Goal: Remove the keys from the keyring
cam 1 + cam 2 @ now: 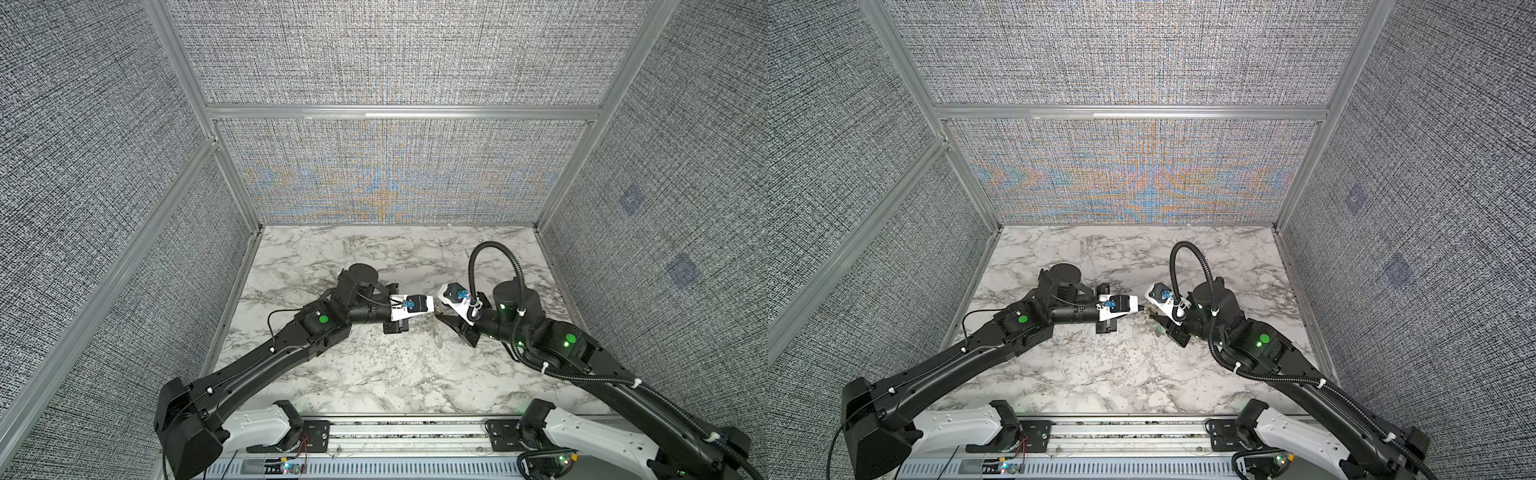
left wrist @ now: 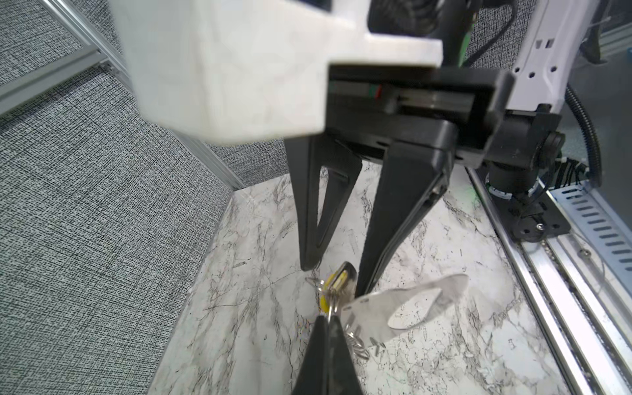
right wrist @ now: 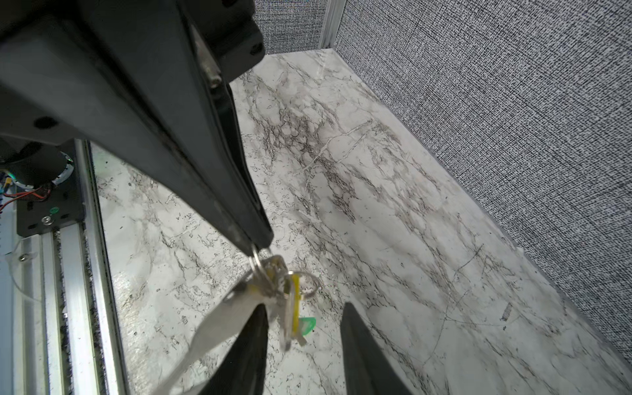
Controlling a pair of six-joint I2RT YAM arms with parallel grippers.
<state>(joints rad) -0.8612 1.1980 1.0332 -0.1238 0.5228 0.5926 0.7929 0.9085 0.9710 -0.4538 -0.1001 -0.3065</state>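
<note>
Over the middle of the marble table, my left gripper [image 2: 329,316] is shut on a thin silver ring [image 3: 254,260] at the top of the key bunch. A key with a yellow tag [image 3: 294,301] hangs from the ring, and a green tag [image 3: 307,325] shows just behind it. The keyring [image 2: 410,302], an elongated notched loop that looks pale grey here, hangs off the same bunch. My right gripper [image 3: 303,305] is open, its fingers either side of the yellow tag without touching it. In both top views the wrists hide only part of the bunch [image 1: 437,320].
The marble table [image 1: 374,374] is enclosed by grey fabric walls [image 1: 104,208] on three sides. An aluminium rail [image 1: 407,428] with the arm bases runs along the front edge. The two arms meet tip to tip at mid-table.
</note>
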